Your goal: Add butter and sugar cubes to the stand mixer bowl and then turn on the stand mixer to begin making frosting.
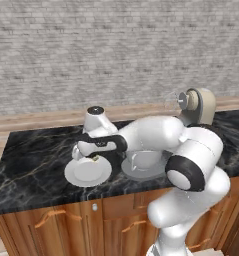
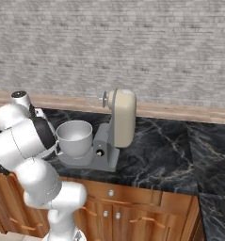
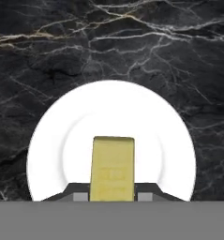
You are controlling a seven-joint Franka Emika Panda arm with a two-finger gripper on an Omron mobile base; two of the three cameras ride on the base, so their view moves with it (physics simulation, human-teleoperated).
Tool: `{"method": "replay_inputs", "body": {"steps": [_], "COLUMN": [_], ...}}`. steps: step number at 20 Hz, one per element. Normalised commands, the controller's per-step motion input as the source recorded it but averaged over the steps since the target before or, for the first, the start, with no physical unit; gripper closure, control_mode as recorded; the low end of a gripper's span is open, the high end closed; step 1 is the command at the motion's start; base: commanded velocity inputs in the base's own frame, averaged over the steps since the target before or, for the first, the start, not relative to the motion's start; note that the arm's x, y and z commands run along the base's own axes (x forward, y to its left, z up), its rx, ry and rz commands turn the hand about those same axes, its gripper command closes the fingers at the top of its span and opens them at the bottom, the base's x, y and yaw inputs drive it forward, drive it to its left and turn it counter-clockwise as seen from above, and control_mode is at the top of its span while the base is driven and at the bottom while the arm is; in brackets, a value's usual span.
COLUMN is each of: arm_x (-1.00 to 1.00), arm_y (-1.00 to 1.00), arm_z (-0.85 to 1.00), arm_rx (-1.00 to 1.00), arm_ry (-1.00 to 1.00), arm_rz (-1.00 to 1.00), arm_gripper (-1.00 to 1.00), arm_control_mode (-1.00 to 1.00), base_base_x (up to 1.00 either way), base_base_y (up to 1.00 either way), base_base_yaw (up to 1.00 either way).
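White arm folded low to its left, hand (image 3: pixel 113 196) pointing straight down, fingers (image 3: pixel 78 195) narrowly parted.

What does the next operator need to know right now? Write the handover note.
Tool: closed on the butter, one finger on each side of the stick, low over the white plate on the black marble counter. Whether the stick has left the plate cannot be told.
Stand mixer: head tilted back, whisk raised. Stand mixer bowl sits on the mixer's base and looks empty.
Sugar cubes: not spotted on the plate.
Done: butter gripped.
Left: carry the butter to the bowl and drop it in, find and add the sugar cubes, turn the mixer on.
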Motion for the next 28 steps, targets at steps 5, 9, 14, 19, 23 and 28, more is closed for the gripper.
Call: {"method": "replay_inputs", "body": {"steps": [5, 9, 14, 19, 23, 28], "arm_x": [-0.30, -0.14, 0.01, 0.00, 0.02, 0.01], "arm_y": [-0.44, -0.45, -0.42, -0.83, -0.81, -0.57], "arm_z": [1.00, 1.00, 0.85, 0.21, 0.00, -0.12], "arm_rx": [0.04, 0.02, 0.00, -0.03, -0.02, 0.00], "arm_ry": [-0.06, -0.03, 0.00, 0.00, 0.02, 0.06], "arm_rz": [-0.13, -0.13, -0.14, -0.14, -0.11, -0.08], "arm_gripper": [1.00, 1.00, 1.00, 1.00, 1.00, 1.00], "arm_control_mode": [-1.00, -1.00, -1.00, -1.00, -1.00, -1.00], "base_base_x": [0.00, 0.00, 0.00, 0.00, 0.00, 0.00], "base_base_y": [0.00, 0.00, 0.00, 0.00, 0.00, 0.00], "base_base_yaw": [0.00, 0.00, 0.00, 0.00, 0.00, 0.00]}}
